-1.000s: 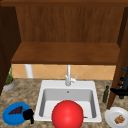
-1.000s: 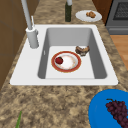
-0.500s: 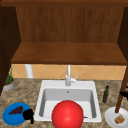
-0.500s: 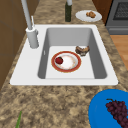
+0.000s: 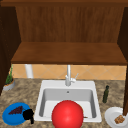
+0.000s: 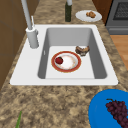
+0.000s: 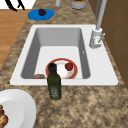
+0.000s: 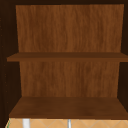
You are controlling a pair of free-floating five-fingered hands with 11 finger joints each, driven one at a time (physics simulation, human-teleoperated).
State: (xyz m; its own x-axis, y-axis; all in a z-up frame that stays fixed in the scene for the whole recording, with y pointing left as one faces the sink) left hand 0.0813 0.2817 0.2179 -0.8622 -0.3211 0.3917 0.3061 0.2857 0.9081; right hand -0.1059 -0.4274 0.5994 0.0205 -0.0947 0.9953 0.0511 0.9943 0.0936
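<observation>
front view: left hand [image 5: 28,115], lower left of frame, fingers curled and grasping nothing discernible, sits at the right rim of the blue plate [image 5: 10,117] carrying grapes [image 5: 15,110] on the desk [image 5: 25,93].

Granite counter [image 5: 27,93] around sink [image 5: 45,86]: blue plate [image 5: 10,116] left, bottle [image 5: 106,94] and white plate [image 5: 111,115] right, potted plant [image 5: 8,83] far left.
</observation>
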